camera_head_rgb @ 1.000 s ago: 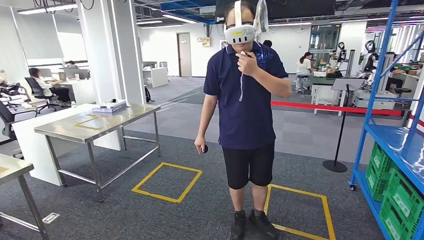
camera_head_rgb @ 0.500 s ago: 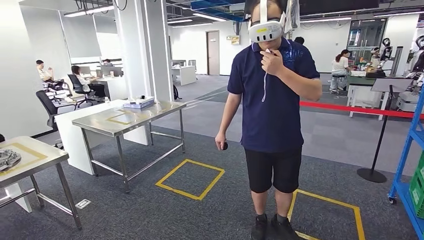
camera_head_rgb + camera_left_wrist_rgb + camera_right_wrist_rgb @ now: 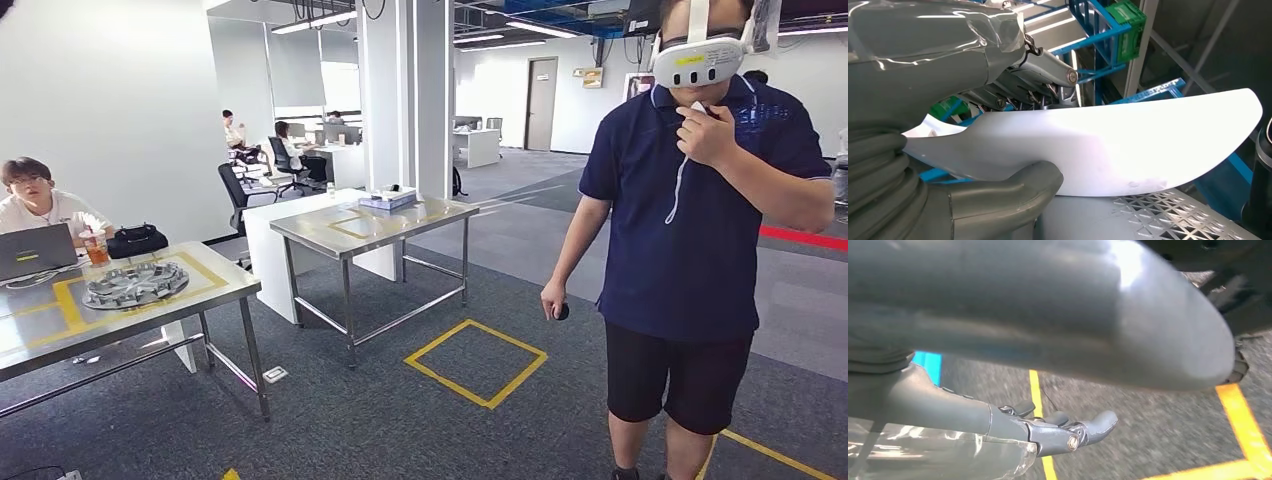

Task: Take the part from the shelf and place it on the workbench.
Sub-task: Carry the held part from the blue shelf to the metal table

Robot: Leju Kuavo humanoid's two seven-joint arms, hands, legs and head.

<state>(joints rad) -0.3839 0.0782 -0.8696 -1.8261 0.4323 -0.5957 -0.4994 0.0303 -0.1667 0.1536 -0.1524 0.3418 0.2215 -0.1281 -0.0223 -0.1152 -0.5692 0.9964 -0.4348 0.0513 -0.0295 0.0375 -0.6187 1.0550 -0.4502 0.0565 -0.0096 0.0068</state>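
left hand (image 3: 998, 100) grips smooth curved white part (image 3: 1108, 150); right hand (image 3: 1058, 432) loosely spread, holding nothing.

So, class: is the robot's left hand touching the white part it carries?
Touching. The left wrist view shows the left hand gripping the white part, with its thumb pressed against one side and its fingers against the other.

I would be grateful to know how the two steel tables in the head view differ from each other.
The nearer table carries a round metal part, a laptop, a drink cup and a black bag; the farther table carries a flat box. A person sits behind the nearer table. Both have steel tops marked with yellow tape.
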